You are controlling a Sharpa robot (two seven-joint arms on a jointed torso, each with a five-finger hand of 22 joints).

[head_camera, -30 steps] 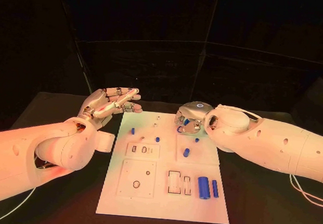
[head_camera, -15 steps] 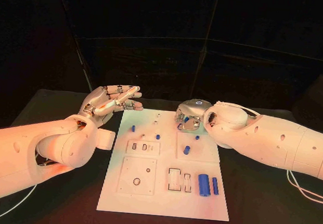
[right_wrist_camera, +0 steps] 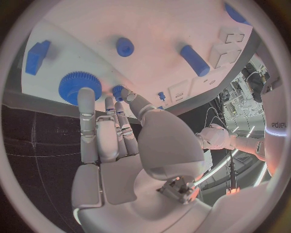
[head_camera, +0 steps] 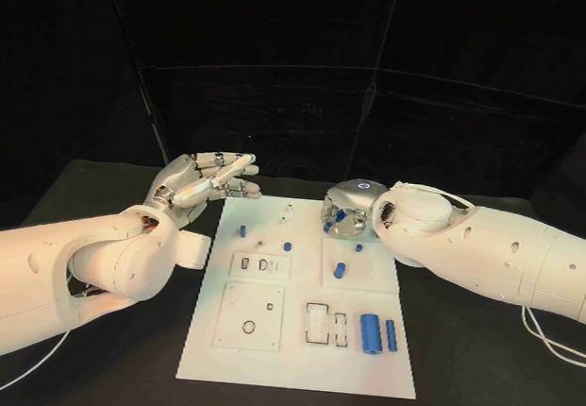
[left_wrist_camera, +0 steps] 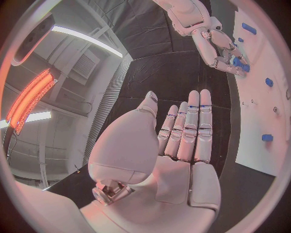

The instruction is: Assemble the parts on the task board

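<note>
Board (head_camera: 295, 355) lay white at the table's centre. Right hand (head_camera: 344, 215), at its one o'clock corner, had its fingers beside a small blue part (right_wrist_camera: 118, 91). Left hand (head_camera: 202, 183) hovered at eleven o'clock, fingers straight and together, holding nothing.

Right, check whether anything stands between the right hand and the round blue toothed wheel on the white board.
Nothing visible does. In the right wrist view the right hand has its fingertips right beside the round blue toothed wheel on the white task board. A small blue piece sits by the thumb, off to the side.
</note>
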